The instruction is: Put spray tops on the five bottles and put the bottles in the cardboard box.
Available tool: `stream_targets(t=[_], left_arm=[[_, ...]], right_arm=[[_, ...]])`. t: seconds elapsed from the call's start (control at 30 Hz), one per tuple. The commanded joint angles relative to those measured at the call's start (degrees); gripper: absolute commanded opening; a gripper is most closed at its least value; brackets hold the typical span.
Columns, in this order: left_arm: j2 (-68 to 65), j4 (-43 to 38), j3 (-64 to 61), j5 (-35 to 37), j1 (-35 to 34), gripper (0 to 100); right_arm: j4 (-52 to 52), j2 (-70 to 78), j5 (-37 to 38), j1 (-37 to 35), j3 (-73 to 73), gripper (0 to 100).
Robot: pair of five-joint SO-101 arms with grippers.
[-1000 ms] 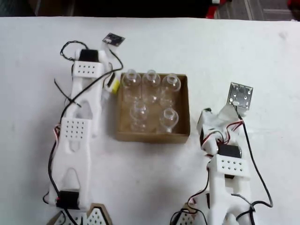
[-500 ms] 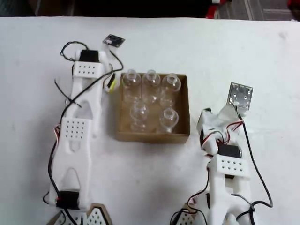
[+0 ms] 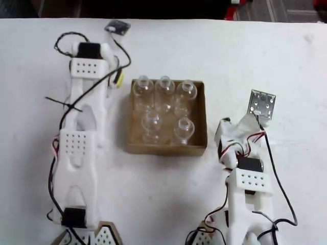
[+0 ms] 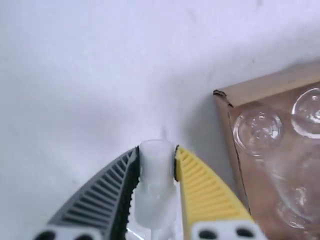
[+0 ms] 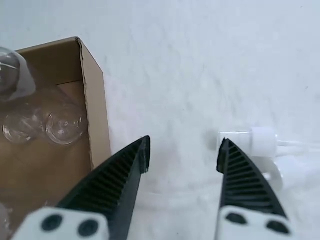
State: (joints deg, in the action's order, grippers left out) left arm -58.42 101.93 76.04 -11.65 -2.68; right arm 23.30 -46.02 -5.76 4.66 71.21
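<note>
Five clear glass bottles [image 3: 164,94] stand open-necked in the cardboard box [image 3: 166,149] at mid-table. My left gripper [image 4: 157,152] is shut on a white spray top [image 4: 156,175], held between its grey and yellow fingers just above the table, beside the box's corner [image 4: 222,95]. In the high view that gripper [image 3: 117,79] sits off the box's far left corner. My right gripper [image 5: 182,145] is open over bare table on the box's right side. A second white spray top [image 5: 255,139] lies on the table just beyond one black finger [image 5: 235,165].
A small metal plate [image 3: 262,104] right of the box is mounted on the right arm's end. The dark square near the table's far edge is the left arm's own wrist camera board. White table [image 3: 214,51] stretches open behind the box.
The left arm has shifted away from the box, toward the far left of the table, with the spray top in its gripper. The right arm has not moved.
</note>
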Motion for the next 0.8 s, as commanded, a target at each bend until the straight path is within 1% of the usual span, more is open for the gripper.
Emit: stream_targets(t=[0.0,0.1,0.2,0.4,0.47,0.53,0.6,0.7,0.77], left_arm=[[17.19,0.62,-7.12,3.87,-0.48,9],[27.03,0.53,-13.27,5.27,-0.22,9],[37.05,0.53,-19.52,8.18,1.54,9],[55.96,0.35,-34.55,9.05,9.19,9],[61.41,0.09,-38.77,9.05,11.82,5],[66.07,-2.29,-42.73,9.41,13.05,2],[70.29,-5.36,-46.68,9.49,13.14,3],[75.74,-12.4,-51.87,9.67,13.58,2],[78.99,-16.88,-54.59,11.96,14.02,2]], right_arm=[[-1.1,-0.13,0.79,0.22,-0.53,19.8],[-1.1,-0.13,0.79,0.31,-0.53,19.8],[-1.1,-0.22,0.79,0.31,-0.53,19.8],[-1.1,-0.31,0.79,0.4,-0.44,19.8],[-1.1,-0.4,0.79,0.4,-0.44,19.8],[-1.1,-0.4,0.79,0.4,-0.35,19.8],[-1.1,-0.4,0.79,0.4,-0.35,19.8],[-1.1,-0.4,0.88,0.4,-0.35,19.8],[-1.1,-0.4,0.88,0.4,-0.35,19.8]])
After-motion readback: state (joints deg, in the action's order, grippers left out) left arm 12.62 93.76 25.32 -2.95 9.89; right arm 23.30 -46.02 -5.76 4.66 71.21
